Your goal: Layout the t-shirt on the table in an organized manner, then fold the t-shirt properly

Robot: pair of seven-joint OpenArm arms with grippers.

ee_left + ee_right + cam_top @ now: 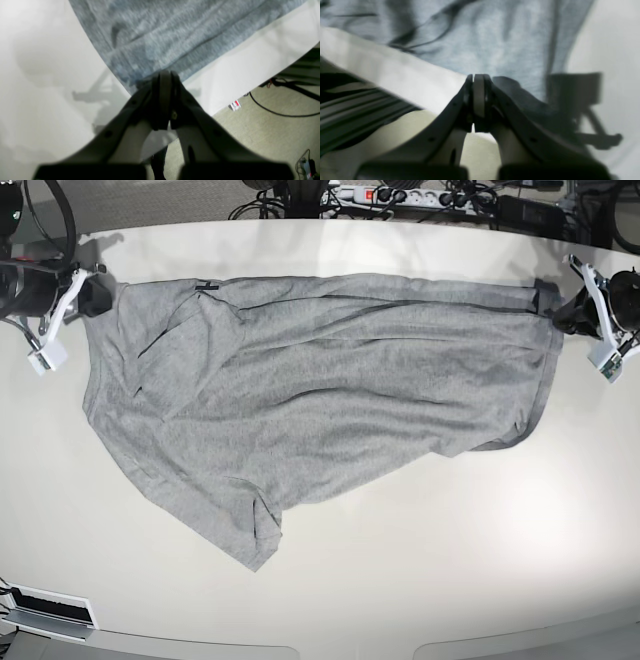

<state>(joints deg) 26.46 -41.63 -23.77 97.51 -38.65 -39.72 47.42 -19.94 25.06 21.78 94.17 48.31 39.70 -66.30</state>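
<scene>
1. The right end effector (97,295), at the base view's left, is closed near a corner of the t-shirt (320,395).
2. The t-shirt lies spread, plain grey side up, across the table (420,570).
3. The left end effector (555,308) is closed near the opposite corner.

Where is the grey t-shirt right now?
In the base view the t-shirt lies spread across the far half of the table, unheld between the right gripper at picture-left and the left gripper at picture-right.
</scene>
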